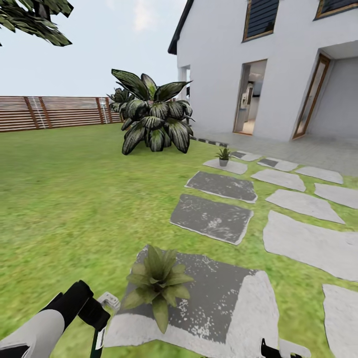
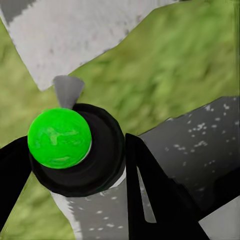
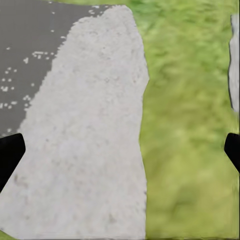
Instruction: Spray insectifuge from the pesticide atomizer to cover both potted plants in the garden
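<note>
While we face the garden lawn [image 1: 64, 199] from near a large grey stepping stone [image 1: 219, 293], our left gripper [image 2: 75, 160] holds the pesticide atomizer [image 1: 102, 323] between its fingers [image 2: 155, 195] at the near left, just left of the nearer potted plant [image 1: 156, 283]. We see the second potted plant [image 1: 223, 156] far ahead on another stone [image 1: 226, 166], right of a big striped-leaf plant [image 1: 151, 119]. Our right gripper [image 3: 120, 150] hangs with its fingertips [image 3: 10, 157] spread wide over stone and grass.
</note>
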Controlling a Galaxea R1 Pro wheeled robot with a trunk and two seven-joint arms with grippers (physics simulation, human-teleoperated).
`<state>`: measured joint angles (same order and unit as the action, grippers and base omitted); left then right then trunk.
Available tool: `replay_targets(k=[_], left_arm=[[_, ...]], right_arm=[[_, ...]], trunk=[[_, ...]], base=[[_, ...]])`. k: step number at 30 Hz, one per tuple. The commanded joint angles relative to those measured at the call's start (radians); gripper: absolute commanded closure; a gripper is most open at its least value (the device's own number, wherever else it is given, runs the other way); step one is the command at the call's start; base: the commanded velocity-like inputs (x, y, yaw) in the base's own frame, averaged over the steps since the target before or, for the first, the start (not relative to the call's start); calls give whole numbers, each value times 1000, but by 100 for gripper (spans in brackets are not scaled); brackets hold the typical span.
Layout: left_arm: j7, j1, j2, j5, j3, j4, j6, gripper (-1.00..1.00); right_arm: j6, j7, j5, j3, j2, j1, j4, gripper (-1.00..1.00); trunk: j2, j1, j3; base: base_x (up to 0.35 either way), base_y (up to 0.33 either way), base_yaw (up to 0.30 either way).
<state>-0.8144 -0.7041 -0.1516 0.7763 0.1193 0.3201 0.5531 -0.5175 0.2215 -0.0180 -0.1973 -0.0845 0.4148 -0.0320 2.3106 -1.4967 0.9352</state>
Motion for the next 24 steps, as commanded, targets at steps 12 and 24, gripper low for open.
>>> replay_targets(k=[12,24], left_arm=[[-66,1,-29,28,0,-5,4,100],[-169,-6,-67,110,3,0,7,100]], right_arm=[[-3,2,-1,-4,-1,1,1,-100],[-4,-1,-4,-2,-9,1,1,-100]], trunk=[[0,0,1],[0,0,1]], base=[[0,0,-176],[0,0,-1]])
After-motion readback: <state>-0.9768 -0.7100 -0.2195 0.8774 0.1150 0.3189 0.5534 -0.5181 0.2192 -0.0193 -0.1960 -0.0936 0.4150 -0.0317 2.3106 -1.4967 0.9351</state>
